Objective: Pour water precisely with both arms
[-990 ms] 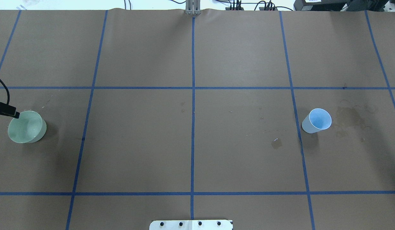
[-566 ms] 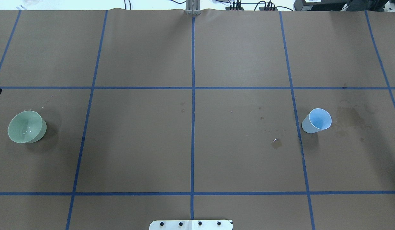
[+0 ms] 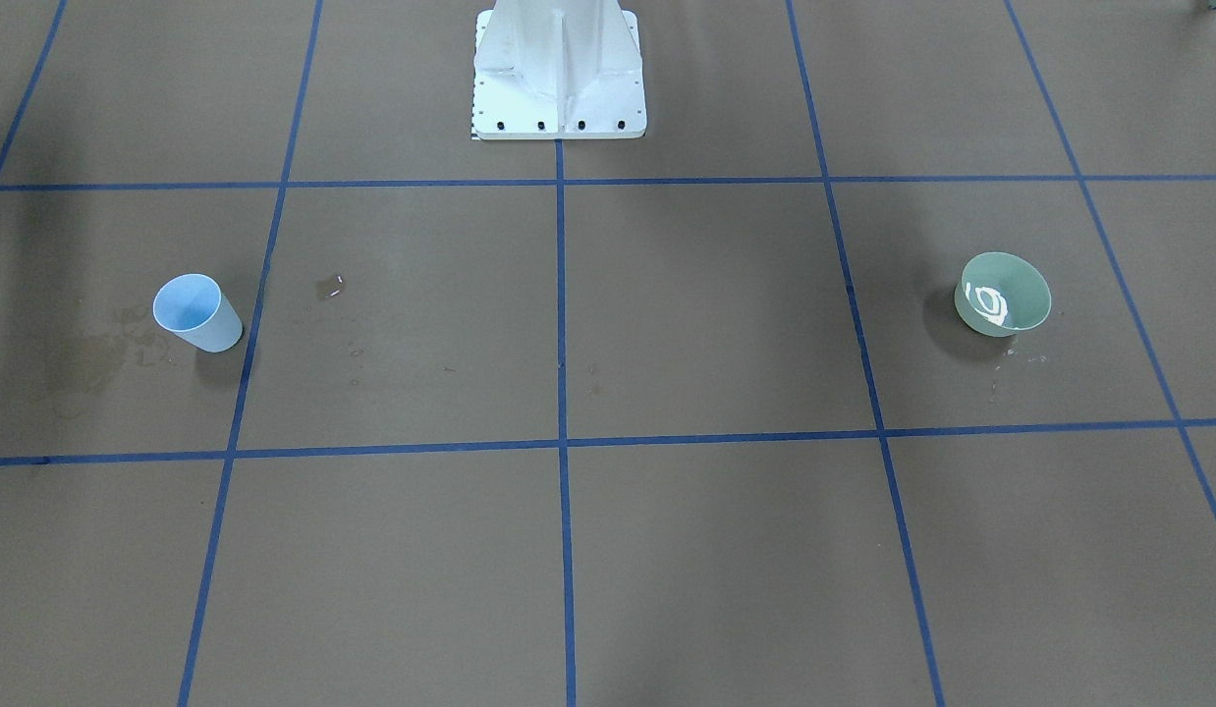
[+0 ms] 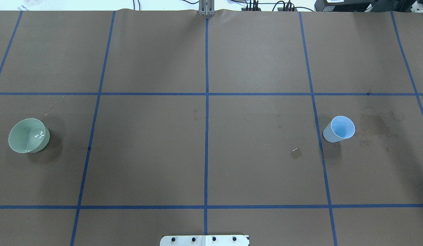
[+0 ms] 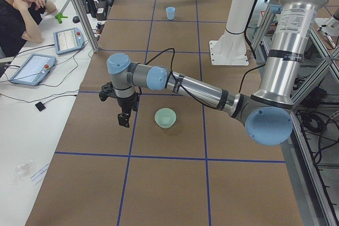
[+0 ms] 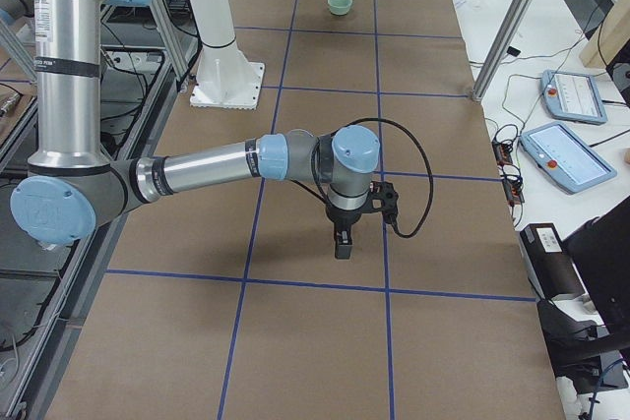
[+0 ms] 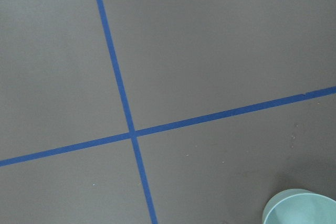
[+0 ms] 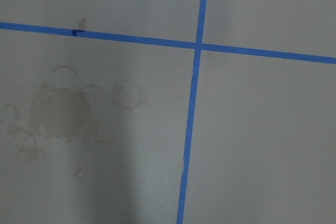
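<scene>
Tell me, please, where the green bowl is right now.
In the overhead view the green bowl stands upright near the table's left edge, far across from the blue cup.

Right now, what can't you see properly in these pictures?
Left arm's fingers: seen only in the left side view, small and dark; open or shut, unclear.
Right arm's fingers: only in the right side view, same problem.
Green bowl: cut off by the left wrist view's bottom edge.
Blue cup: too small to tell whether anything is inside.
</scene>
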